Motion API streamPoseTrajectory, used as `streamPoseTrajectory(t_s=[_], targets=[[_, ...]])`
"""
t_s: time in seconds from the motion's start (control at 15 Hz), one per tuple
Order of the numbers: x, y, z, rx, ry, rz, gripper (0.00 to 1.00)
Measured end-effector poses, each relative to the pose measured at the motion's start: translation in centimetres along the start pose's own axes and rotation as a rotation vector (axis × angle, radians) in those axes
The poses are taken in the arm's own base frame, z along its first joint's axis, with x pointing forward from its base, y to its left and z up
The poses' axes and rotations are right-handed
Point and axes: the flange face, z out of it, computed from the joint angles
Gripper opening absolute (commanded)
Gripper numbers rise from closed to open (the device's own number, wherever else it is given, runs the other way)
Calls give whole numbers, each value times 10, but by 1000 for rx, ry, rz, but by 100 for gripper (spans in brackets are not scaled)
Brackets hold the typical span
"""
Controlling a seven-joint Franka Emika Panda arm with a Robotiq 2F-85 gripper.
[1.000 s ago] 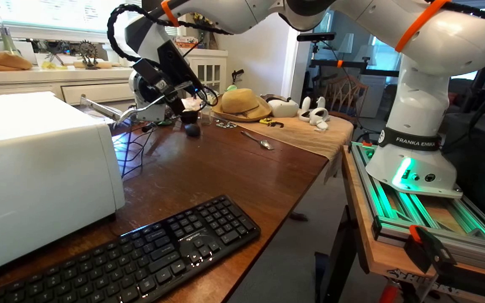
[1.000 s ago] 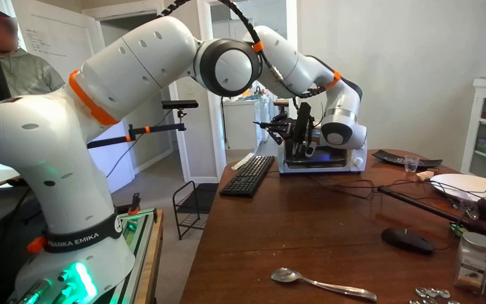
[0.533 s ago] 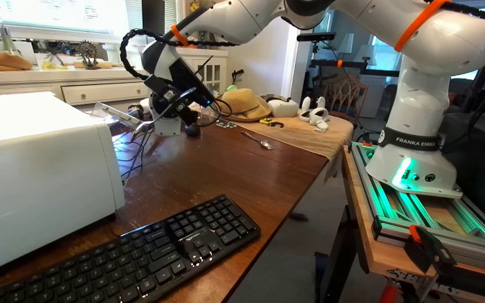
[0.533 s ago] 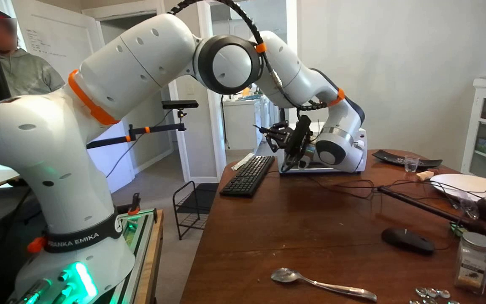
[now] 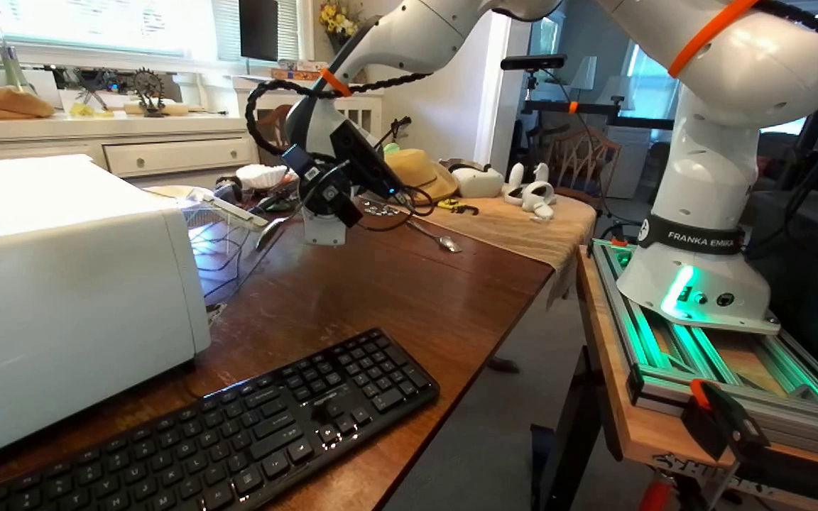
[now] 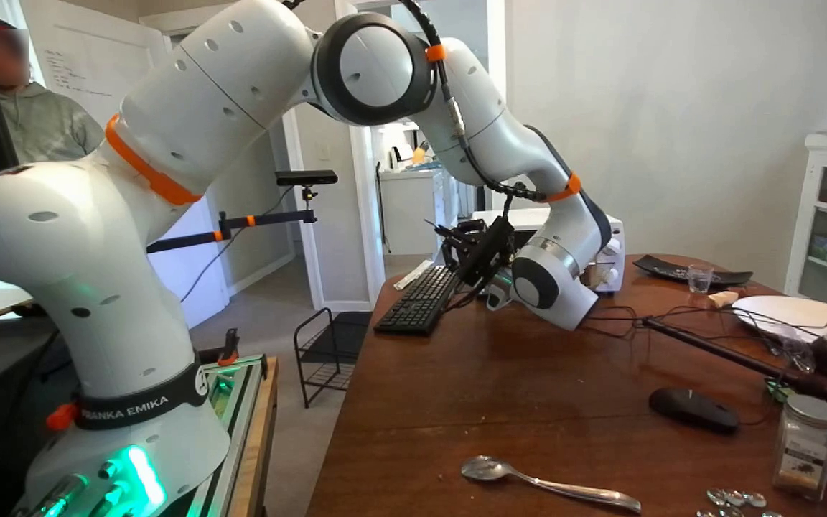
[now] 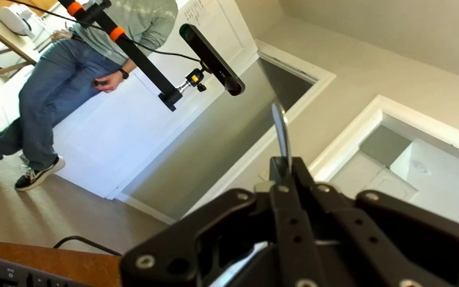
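Note:
My gripper (image 7: 289, 159) is shut on a slim silver utensil (image 7: 282, 131), which sticks out past the fingertips. In an exterior view its curved end, shaped like a spoon bowl (image 5: 271, 232), lies at the end of the handle bar (image 5: 238, 211) of a glass oven door; contact there cannot be made out for certain. The door belongs to a white toaster oven (image 5: 75, 305) and leans outward, partly down. From the opposite side the gripper (image 6: 444, 231) appears above the keyboard, and the wrist hides most of the oven's front. Knobs (image 6: 611, 248) show at the oven's right.
A black keyboard (image 5: 309, 419) lies beside the oven. Toward the table's near end are a loose spoon (image 6: 564, 490), a mouse (image 6: 693, 409) and a glass jar (image 6: 807, 452). Cables (image 6: 614, 316) run behind the wrist. A person (image 7: 62, 79) stands beyond a camera stand (image 7: 150, 71).
The wrist and gripper have moved away from the oven and lower. The oven door has swung farther outward and down, the utensil's end staying at its bar throughout.

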Motion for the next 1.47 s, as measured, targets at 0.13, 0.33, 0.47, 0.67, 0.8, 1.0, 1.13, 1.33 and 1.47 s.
streamPoseTrajectory(t_s=[0.13, 0.33, 0.47, 0.67, 0.8, 1.0, 1.13, 1.33, 1.47], targets=[[-11, 8, 0, 46, 22, -9, 1], [-22, 12, -1, 108, 51, -8, 1], [-25, 9, -1, 133, 58, -1, 1], [-24, 2, -1, 160, 61, 22, 1], [-23, -3, -3, 166, 63, 22, 1], [-15, -9, -9, 157, 66, 3, 1], [-8, -12, -14, 153, 67, -9, 4], [-2, -13, -19, 148, 69, -42, 4], [-1, -13, -19, 148, 70, -45, 1]])
